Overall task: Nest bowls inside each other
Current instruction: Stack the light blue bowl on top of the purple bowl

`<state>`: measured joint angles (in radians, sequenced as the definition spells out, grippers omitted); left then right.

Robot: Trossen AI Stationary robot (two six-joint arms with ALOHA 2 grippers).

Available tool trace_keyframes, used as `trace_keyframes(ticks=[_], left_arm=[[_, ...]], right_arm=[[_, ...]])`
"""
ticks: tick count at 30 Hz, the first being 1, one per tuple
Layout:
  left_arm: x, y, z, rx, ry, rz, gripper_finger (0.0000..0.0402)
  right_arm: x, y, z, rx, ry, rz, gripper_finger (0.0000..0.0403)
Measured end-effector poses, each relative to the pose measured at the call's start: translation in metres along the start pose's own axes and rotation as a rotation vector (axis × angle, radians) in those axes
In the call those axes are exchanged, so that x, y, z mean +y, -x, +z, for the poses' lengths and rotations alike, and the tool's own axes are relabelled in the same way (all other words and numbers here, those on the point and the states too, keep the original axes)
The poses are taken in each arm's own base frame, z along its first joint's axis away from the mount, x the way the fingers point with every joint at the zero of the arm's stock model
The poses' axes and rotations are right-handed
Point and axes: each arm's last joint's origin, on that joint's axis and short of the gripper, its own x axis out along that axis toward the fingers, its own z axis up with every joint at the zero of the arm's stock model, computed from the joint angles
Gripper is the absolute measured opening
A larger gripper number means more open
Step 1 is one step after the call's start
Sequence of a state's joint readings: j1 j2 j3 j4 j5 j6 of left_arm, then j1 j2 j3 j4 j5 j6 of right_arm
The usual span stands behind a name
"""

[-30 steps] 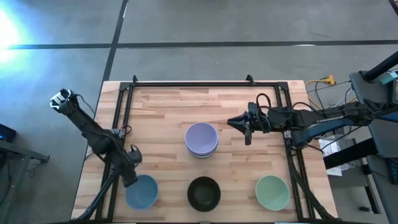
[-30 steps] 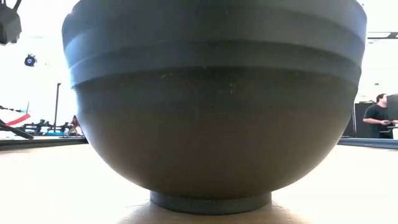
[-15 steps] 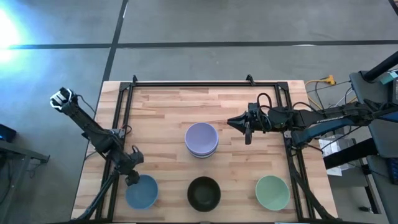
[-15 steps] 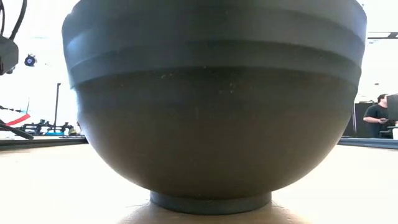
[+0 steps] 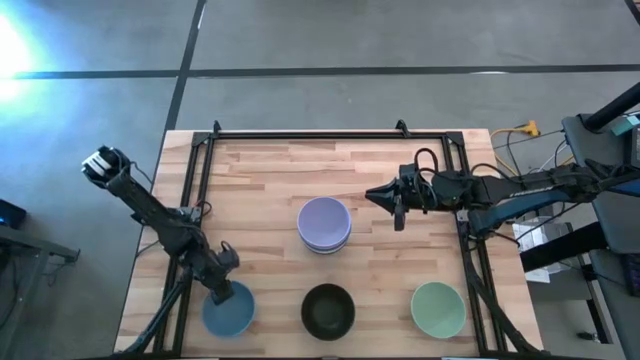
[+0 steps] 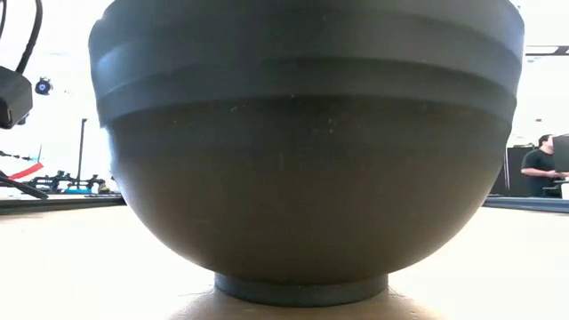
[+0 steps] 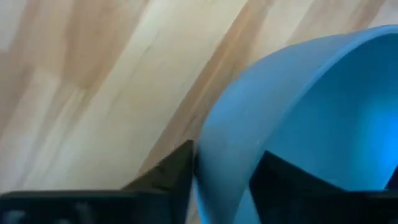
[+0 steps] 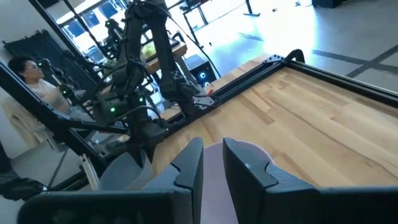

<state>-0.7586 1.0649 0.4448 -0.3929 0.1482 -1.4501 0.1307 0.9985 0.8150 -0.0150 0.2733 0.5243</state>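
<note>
A blue bowl point(image 5: 228, 310) stands on its foot at the table's near left. My left gripper point(image 5: 220, 291) is open at the bowl's far rim, with one finger inside and one outside the rim point(image 7: 214, 168). A lavender bowl point(image 5: 324, 220) sits on top of a nested stack at mid-table. A black bowl point(image 5: 328, 310) stands at near centre and fills the low view point(image 6: 302, 160). A pale green bowl point(image 5: 438, 308) stands at near right. My right gripper point(image 5: 372, 197) is shut and empty, level, to the right of the stack, pointing at it. My left gripper comes down from above over the blue bowl's far rim point(image 7: 211, 180), one finger point(image 7: 171, 177) outside the wall and one point(image 7: 286, 183) inside. The bowl stands on the table. Whether the fingers touch the wall, I cannot tell.
A black frame point(image 5: 330, 133) runs along the table's far, left and right sides. Bare wood lies at the far half of the table. A person point(image 6: 538, 164) stands in the room beyond the table.
My left gripper has gone down and a little toward the table's right edge, onto the blue bowl's far rim. The bowls and my right gripper have kept still.
</note>
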Motion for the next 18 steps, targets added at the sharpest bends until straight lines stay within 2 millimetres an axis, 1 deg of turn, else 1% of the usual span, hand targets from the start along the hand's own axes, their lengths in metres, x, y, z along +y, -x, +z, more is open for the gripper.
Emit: trace_keyframes(ticks=[3,4,5,8,12,15,18], left_arm=[[-0.001,-0.002,0.001,-0.001,-0.023,-0.009,0.0037],[-0.001,-0.002,0.001,-0.002,-0.023,-0.008,0.0019],[-0.001,-0.002,0.001,-0.004,-0.02,-0.01,0.0012],[-0.002,0.002,0.003,-0.015,-0.01,-0.031,0.0009],[-0.006,0.013,0.011,-0.064,0.015,-0.083,0.0002],[-0.012,0.026,0.02,-0.176,0.001,-0.133,0.0001],[-0.018,0.043,0.033,-0.32,-0.006,-0.166,0.0001]], right_arm=[[0.0,0.0,0.0,0.0,0.0,0.0,0.0058],[0.0,0.0,0.0,-0.001,0.0,0.0,0.0058],[0.001,0.0,0.001,-0.002,-0.001,0.001,0.0058],[0.002,0.001,0.004,-0.01,-0.003,0.006,0.0058],[0.002,0.001,0.004,-0.01,-0.003,0.006,0.0058],[0.002,0.001,0.004,-0.012,-0.026,0.007,0.0058],[0.003,0.001,0.005,-0.014,-0.049,0.01,0.0058]])
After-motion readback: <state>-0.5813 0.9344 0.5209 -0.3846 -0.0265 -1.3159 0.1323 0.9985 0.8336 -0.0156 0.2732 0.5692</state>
